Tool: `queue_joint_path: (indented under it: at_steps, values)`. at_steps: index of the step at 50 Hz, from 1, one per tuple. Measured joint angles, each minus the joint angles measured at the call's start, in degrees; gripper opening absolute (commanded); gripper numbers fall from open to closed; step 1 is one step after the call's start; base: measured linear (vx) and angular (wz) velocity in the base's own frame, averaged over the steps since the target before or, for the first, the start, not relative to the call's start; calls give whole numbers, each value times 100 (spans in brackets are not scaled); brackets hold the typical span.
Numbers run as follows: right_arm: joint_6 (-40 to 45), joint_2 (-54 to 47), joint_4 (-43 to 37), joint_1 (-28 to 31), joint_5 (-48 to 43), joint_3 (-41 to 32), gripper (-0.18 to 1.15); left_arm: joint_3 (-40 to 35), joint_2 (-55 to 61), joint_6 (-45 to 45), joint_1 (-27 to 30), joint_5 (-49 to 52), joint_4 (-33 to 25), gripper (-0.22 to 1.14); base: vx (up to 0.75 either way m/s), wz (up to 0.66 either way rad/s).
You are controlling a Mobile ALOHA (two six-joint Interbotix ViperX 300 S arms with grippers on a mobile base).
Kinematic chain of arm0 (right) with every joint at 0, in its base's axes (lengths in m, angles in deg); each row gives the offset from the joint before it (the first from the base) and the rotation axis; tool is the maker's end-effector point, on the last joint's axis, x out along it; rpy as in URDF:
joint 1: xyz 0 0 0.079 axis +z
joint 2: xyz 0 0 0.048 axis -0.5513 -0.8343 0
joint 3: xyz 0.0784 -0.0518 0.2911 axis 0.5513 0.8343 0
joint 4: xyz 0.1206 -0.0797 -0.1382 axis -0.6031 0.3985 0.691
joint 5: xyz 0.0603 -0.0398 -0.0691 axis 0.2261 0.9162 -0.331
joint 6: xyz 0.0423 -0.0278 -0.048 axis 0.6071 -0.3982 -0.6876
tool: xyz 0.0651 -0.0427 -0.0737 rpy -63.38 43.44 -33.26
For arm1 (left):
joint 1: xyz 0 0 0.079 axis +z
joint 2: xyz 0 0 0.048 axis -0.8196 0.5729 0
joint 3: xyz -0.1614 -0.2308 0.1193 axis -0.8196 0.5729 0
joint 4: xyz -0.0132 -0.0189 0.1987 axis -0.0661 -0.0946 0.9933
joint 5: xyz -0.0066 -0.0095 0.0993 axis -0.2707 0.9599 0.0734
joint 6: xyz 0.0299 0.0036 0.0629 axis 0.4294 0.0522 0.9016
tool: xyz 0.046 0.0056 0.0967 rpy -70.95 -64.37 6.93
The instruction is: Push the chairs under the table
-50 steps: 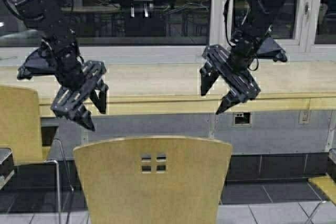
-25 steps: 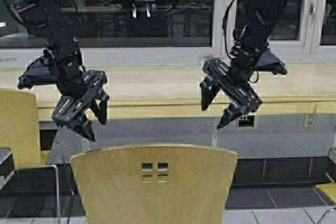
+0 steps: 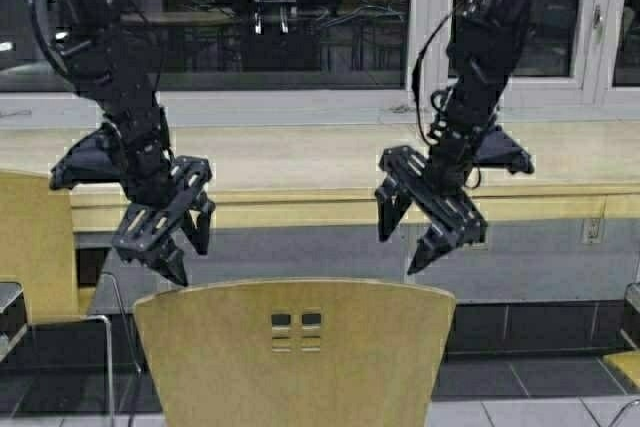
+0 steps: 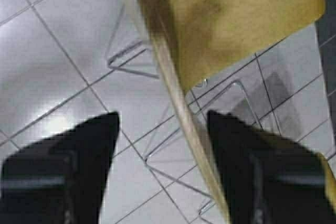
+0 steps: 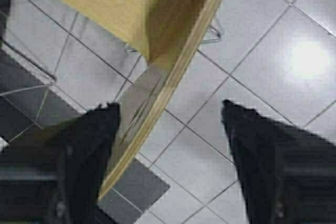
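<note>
Both hands open: left hand (image 3: 177,250), right hand (image 3: 405,248) held above chair (image 3: 295,352) backrest; straddling seen only in wrist views.

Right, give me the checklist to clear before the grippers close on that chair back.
1. Left gripper open: ok.
2. Right gripper open: ok.
3. Both above the middle chair backrest, not yet touching: ok.
4. Backrest edge between left fingers, by the left wrist view: ok.
5. Backrest edge between the right fingers: ok, though it runs close to one finger.
6. Room under the table for the chair: cannot tell.
</note>
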Motion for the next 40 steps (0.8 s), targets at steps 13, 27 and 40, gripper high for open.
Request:
queue_joint_path:
  at_steps: [13, 27, 40]
  values:
    - [18, -501, 0, 0, 79, -378, 93, -457, 422, -9, 0, -9, 0, 88, 1, 0]
    - [26, -976, 0, 9, 88, -686, 93, -765, 940, -9, -9, -18, 0, 88, 3, 0]
    - [26, -1564, 0, 0, 97, -1063, 93, -1125, 1468, -9, 9, -35, 0, 88, 3, 1]
